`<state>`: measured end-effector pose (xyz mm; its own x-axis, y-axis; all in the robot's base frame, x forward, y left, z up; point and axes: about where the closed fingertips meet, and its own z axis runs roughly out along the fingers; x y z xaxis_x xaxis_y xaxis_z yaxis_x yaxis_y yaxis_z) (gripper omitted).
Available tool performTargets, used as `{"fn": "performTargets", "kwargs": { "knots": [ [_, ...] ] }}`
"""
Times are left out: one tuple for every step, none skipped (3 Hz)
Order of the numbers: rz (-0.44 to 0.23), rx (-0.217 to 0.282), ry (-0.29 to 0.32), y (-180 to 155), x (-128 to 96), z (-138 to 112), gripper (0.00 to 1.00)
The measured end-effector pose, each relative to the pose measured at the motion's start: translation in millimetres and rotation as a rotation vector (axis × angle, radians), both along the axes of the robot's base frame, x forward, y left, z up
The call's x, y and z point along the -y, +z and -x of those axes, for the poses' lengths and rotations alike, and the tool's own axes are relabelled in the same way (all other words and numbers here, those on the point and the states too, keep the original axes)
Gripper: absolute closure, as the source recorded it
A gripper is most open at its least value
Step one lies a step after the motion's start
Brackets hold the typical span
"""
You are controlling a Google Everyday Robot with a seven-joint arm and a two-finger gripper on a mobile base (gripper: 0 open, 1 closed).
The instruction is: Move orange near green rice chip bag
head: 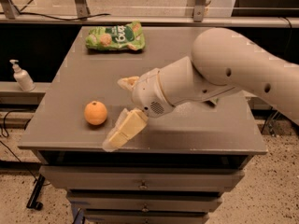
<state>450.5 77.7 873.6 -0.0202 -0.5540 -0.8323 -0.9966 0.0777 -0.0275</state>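
Orange [96, 113] sits on the gray table [70, 73], near-left part, close to the near edge. It lies free, no contact w/ the robot. Pincer [115, 115] hangs just right of the fruit, low over the table top, spread wide. One pale yellow finger [127, 82] points left on the far side. The other finger [122, 132] slants down-left toward the near edge, tip close to the surface; can't tell if it touches. Orange is at the mouth of the gap betw. the two fingers, not inside it, w/ a thin strip of table showing between fruit and near finger.

White arm [233, 73] comes in from the right, its big rounded housing over the right half of the table. Green rice chip bag [115, 37] lies flat at the far edge, left of center, long side running left-right, white lettering up. Bag and orange are well apart, bare table between them.

Pump bottle [21, 76] stands on a lower ledge left of the table. Drawers [140, 185] w/ small knobs sit below the table top, near side.
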Motion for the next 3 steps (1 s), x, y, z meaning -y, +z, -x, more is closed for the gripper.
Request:
{"fn": "performTargets", "kwargs": {
  "knots": [
    [-0.055,0.052,-0.021,-2,-31,-14,0.0],
    [-0.082,0.081,-0.032,-6,-50,-34,0.0],
    [-0.101,0.087,-0.035,-13,-67,-46,0.18]
  ]
}}
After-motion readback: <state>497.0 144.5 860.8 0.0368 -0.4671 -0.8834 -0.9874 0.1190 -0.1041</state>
